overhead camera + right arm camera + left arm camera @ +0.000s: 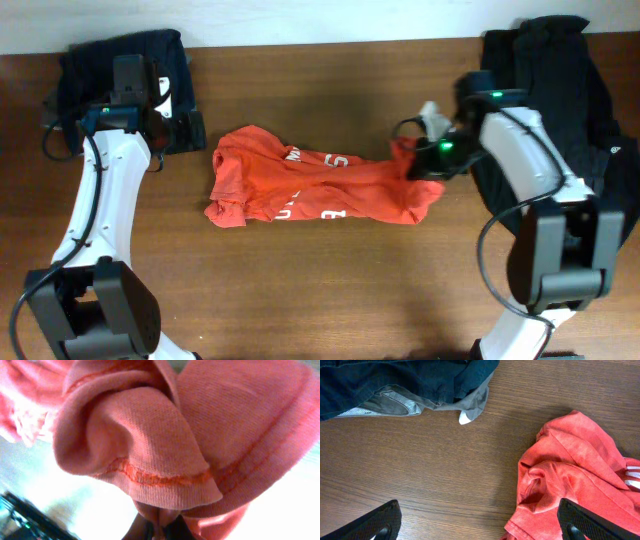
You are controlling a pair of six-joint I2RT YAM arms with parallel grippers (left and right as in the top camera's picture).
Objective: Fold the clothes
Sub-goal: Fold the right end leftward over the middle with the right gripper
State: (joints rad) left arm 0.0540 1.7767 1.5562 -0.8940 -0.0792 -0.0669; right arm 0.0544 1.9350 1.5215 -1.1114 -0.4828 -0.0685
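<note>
At table (330, 290) centre: T-shirt (320, 188), red-orange, crumpled, white lettering partly showing; right end bunched, pinched tight in closed right gripper (418, 162); left gripper (480, 527) at back-left, fingers spread wide, gripping nothing, over bare wood just beside shirt's left edge; dark navy pile (150, 55) behind; black garment (560, 90) far right.

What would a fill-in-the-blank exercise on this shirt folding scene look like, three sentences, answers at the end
1. The right end effector is ____ on one end of the red-orange T-shirt.
2. The left end effector stands ____ above bare wood, holding nothing.
3. In the left wrist view, the crumpled T-shirt shows on the ____ side of the picture.

Missing words: shut; open; right
</note>
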